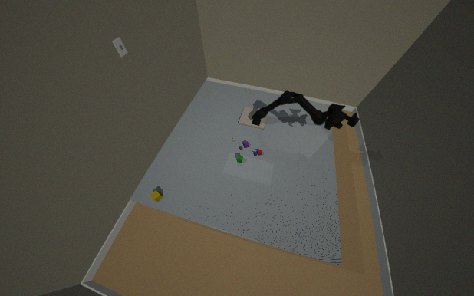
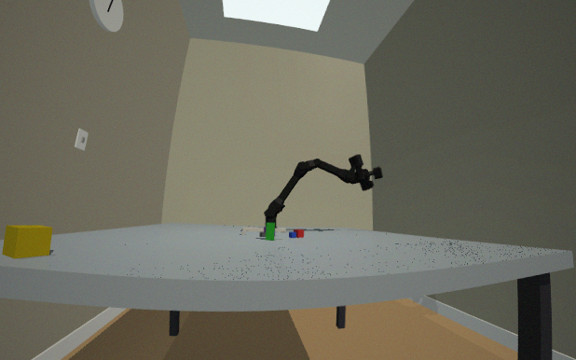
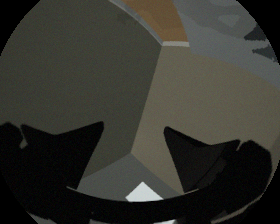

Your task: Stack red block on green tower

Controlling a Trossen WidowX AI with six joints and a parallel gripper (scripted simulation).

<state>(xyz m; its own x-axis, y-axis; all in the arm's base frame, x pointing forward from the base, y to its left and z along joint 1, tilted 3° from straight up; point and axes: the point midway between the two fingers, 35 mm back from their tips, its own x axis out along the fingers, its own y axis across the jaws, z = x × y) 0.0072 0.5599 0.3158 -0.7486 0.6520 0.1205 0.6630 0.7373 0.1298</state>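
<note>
The black parallel-jaw gripper (image 2: 373, 178) is held high with fingers spread apart, nothing between them. The small red cube (image 2: 299, 233) is seated on the grey table (image 2: 388, 266), touching a small blue cube (image 2: 293, 235), near the tall green block tower (image 2: 270, 231). A careless descent could nudge the blue cube or topple the tower.

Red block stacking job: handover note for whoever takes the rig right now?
Gripper: open, empty, raised high and off to the side, far from the blocks.
Red block: on the table, right beside a small blue block.
Green tower: upright, nothing on it.
A purple block sits nearby; a yellow block is far off.
Done: nothing.
Left: reach, grasp red, place on tower, release.
</note>
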